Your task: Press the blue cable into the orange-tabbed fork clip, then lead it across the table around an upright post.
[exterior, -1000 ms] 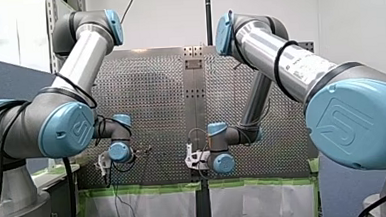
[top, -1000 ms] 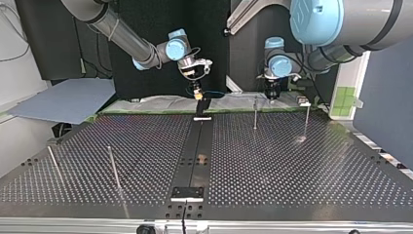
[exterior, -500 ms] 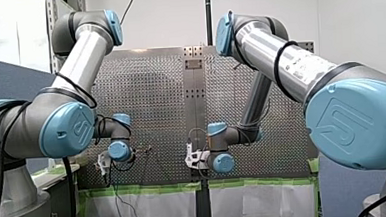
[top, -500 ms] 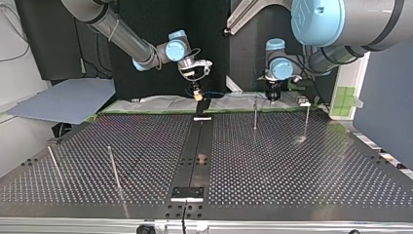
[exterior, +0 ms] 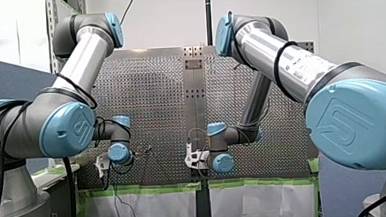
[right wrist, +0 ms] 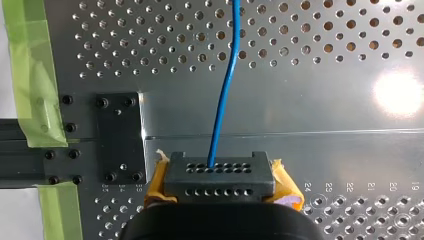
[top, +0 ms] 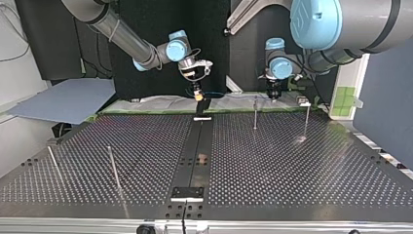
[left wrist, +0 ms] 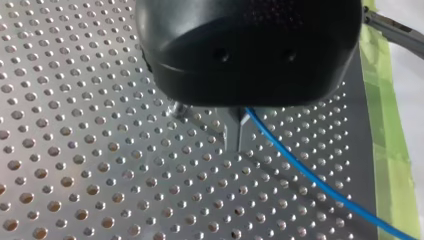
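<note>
My left arm (exterior: pixel 80 57) and my right arm (exterior: pixel 278 59) are built of silver tubes — joints are capped pale blue, and black cables are looped around.

Perforated table (top: pixel 292 165) with upright posts (top: pixel 255 113), black centre strip (top: pixel 197 141)

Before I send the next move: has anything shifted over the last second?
Barely. My left end effector drifted slightly toward the top view's right, and its wrist seems to have dipped a little in the front view. No grasp or release shows; the blue cable runs from its fingers now. My right end effector and the upright posts look unchanged.
</note>
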Controlling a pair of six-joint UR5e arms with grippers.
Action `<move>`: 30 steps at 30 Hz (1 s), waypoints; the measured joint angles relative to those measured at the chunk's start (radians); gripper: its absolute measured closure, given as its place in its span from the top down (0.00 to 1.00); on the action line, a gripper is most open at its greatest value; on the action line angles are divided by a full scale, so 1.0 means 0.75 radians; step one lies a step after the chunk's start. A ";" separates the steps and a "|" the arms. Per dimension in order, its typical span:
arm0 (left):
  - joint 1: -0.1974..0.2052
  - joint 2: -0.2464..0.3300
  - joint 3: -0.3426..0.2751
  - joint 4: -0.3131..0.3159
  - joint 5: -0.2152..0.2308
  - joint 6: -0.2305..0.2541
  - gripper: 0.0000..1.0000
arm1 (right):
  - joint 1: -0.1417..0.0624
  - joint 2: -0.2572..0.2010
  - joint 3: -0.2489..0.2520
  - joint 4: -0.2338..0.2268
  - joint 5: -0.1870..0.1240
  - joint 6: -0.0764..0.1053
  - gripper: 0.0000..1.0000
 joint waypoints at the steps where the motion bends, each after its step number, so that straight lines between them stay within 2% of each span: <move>1: 0.000 0.000 0.001 0.000 0.003 -0.002 0.00 | 0.000 0.001 0.000 0.001 0.000 0.000 0.00; 6: -0.002 -0.001 0.002 -0.001 0.026 -0.007 0.00 | -0.001 0.002 0.000 0.001 0.006 0.001 0.00; 10: -0.001 -0.011 0.003 -0.007 0.047 -0.009 0.00 | -0.004 0.016 -0.005 0.001 0.028 0.002 0.00; 14: 0.002 -0.031 0.014 -0.019 0.063 -0.010 0.00 | -0.009 0.043 -0.028 0.029 0.041 0.001 0.00; 23: 0.010 -0.038 0.064 -0.026 0.051 -0.037 0.00 | -0.018 0.055 -0.069 0.081 0.047 -0.003 0.00; 30: 0.019 -0.038 0.122 -0.045 0.060 -0.064 0.00 | -0.019 0.056 -0.099 0.110 0.047 -0.017 0.00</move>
